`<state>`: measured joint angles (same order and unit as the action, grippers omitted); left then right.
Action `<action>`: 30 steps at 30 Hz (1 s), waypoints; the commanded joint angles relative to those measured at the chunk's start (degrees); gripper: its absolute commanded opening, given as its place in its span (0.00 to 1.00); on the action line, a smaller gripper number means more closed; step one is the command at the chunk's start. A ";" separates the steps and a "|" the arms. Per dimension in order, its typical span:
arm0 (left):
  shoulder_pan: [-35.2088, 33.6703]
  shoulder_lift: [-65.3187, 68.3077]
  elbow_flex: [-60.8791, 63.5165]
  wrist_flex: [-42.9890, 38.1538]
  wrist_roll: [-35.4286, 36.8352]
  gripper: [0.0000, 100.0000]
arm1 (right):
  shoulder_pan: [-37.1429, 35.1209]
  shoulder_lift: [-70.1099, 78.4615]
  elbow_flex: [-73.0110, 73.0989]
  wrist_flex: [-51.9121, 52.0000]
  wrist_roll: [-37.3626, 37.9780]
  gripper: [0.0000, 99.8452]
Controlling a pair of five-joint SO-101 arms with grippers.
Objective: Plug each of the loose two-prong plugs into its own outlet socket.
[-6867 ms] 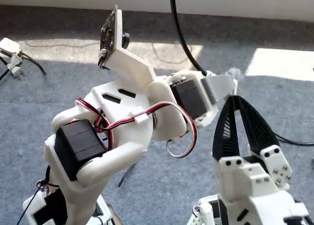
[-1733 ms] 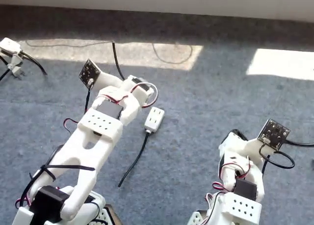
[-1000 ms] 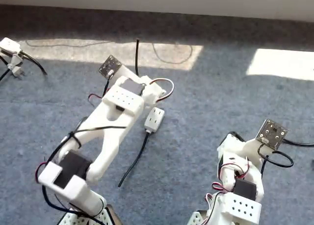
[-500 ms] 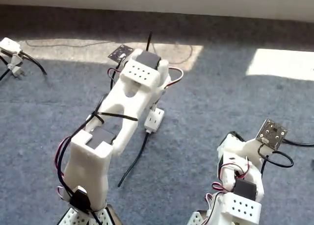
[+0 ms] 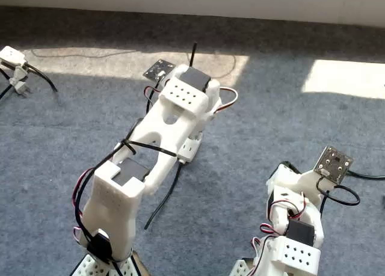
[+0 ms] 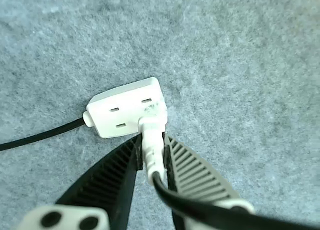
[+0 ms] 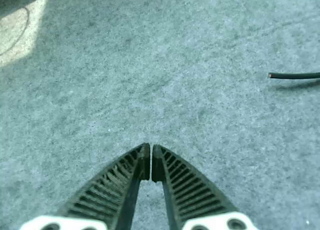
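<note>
Left tool [image 6: 152, 143] around plug [image 6: 151, 127] at outlet [image 6: 122, 108]

The grey carpet [image 6: 240, 49] is short matt fuzz, kinda felt-like and rough. The outlet block [image 6: 125, 109] is smooth white plastic with a slight sheen, and the plug [image 6: 151, 145] looks like the same stuff. The cord [image 6: 40, 136] off the block is black, smooth and rubbery-looking with a faint gloss. The left gripper [image 6: 152, 140] and right gripper [image 7: 150, 157] both have matt black plastic fingers [image 6: 107, 175] with ribbed faces. The arm [image 5: 162, 125] shells are matt white plastic.
</note>
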<state>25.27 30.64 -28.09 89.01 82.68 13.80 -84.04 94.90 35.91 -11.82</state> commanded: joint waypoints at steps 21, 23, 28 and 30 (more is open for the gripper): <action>-3.12 3.12 -1.63 1.93 0.35 0.01 | -0.31 -0.57 -0.40 0.22 -0.18 0.03; -3.12 3.12 -1.63 2.64 0.35 0.01 | -0.31 -0.57 -0.40 0.22 -0.18 0.03; -2.77 3.12 -1.80 2.11 0.53 0.01 | -0.31 -0.57 -0.40 0.22 -0.18 0.03; -2.68 3.21 -1.71 2.11 0.53 0.01 | -0.31 -0.57 -0.40 0.22 -0.18 0.03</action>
<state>22.90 34.68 -29.41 89.89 82.68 13.71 -84.04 94.90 35.91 -11.82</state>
